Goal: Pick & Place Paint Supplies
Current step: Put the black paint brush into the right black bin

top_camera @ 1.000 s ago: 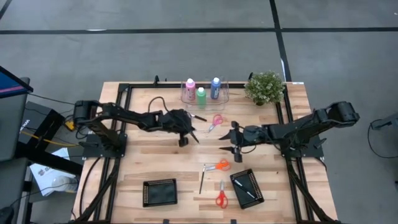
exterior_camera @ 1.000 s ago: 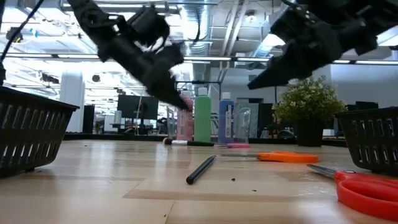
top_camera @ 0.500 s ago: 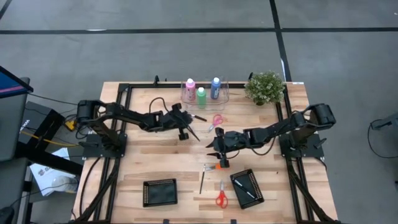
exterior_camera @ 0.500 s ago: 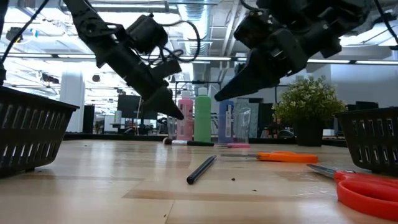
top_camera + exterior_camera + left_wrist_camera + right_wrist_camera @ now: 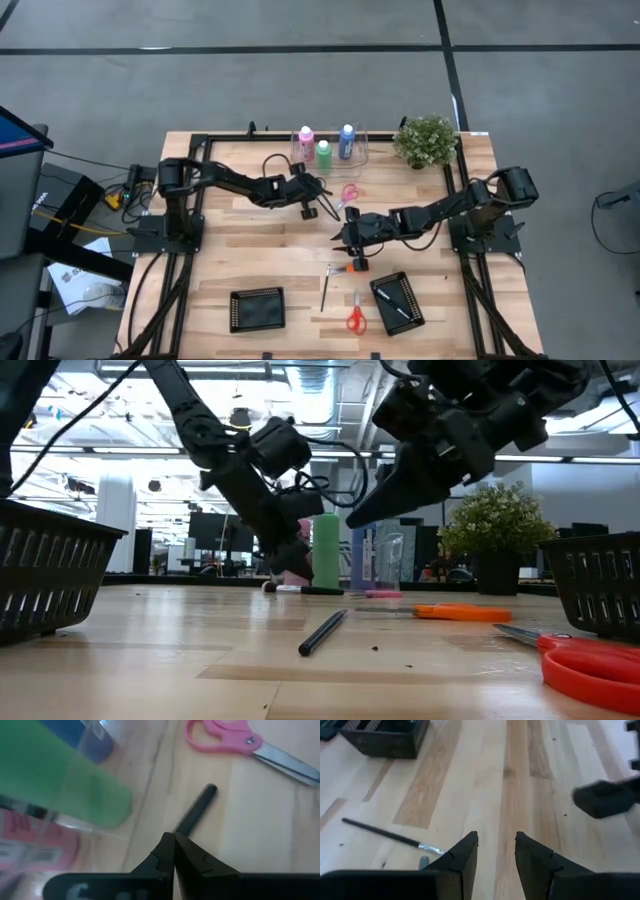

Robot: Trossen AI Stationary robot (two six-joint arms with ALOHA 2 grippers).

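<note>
My left pincer is pressed shut on nothing, its tips hanging just over the thin dark-handled brush that lies on the wood beside the clear plastic tray. I judge that brush light, stiff and apt to roll, so I would take it across the middle of the handle, clear of the bristles.

In the tray stand the three paint bottles with white caps: pink, green and blue. They look light, smooth-sided and easy to tip; I would take each low on its body, not by the cap.

My right pincer hovers near mid-table with its fingers apart and empty. In front of it lies a second thin brush with a silver ferrule, flat on the boards, so a pinch must come straight down on the handle.

By my count: three bottles; three brushes that I can make out, the third lying in the right black mesh basket; two such baskets, the other being the left one; three pairs of scissors, pink-handled, orange-handled and red-handled; one small green potted plant
</note>
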